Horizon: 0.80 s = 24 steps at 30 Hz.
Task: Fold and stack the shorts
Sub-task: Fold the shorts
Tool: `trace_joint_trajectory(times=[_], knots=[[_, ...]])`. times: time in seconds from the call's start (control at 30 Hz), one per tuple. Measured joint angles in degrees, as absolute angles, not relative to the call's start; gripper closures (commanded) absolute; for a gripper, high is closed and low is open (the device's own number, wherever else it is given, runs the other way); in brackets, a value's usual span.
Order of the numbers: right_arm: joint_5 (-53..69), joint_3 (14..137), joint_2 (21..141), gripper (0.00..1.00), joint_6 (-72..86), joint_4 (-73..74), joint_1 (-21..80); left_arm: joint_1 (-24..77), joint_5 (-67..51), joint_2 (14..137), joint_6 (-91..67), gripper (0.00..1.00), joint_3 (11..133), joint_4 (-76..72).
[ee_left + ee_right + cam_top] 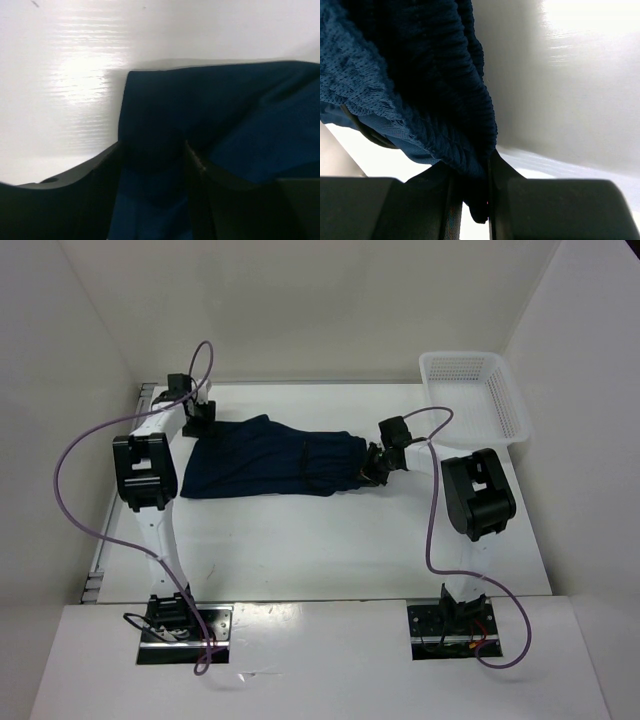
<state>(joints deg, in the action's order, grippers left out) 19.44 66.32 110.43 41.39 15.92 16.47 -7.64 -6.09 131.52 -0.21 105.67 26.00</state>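
Observation:
The dark navy shorts [270, 458] lie spread lengthwise across the middle of the table, wrinkled. My left gripper [197, 412] is at their far left corner. In the left wrist view its fingers stand apart over a corner of the shorts [200, 105], so the left gripper [152, 150] is open, with cloth lying between and under the fingers. My right gripper [372, 465] is at the right end of the shorts. In the right wrist view the right gripper [470, 170] is shut on the ribbed waistband of the shorts [420, 75], and a tip of cloth hangs below the fingers.
A white plastic basket [475, 395] stands at the back right corner of the table. White walls enclose the table at the back and on both sides. Purple cables loop from both arms.

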Motion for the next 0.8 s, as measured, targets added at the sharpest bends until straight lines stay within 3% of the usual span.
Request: trace_joint_trajectory(times=[0.07,0.23,0.27,0.43,0.5,0.6,0.8], knots=[[19.29,66.32,110.39,1.00,41.52,15.99,16.19,-7.42,-5.30,132.31,-0.19,0.50,106.54,25.96],[18.24,66.32,109.84,1.00,41.15,16.71,13.89,-7.29,-4.10,134.23,-0.34,0.99,109.19,25.19],[17.61,66.32,109.60,1.00,40.80,17.04,13.06,-7.29,-3.90,134.50,-0.34,1.00,109.54,25.06],[14.94,66.32,108.29,1.00,38.83,18.98,10.00,-6.63,-3.66,134.52,-0.36,1.00,109.43,24.84],[14.20,66.32,108.05,1.00,38.06,19.31,9.85,-6.37,-3.81,134.04,-0.32,0.87,108.71,24.67],[14.09,66.32,107.98,1.00,37.28,19.53,9.85,-6.42,-4.78,132.53,-0.36,0.57,106.30,24.38],[14.20,66.30,107.79,1.00,35.31,20.08,9.69,-6.20,-7.81,130.85,-0.21,0.47,104.84,25.56]])
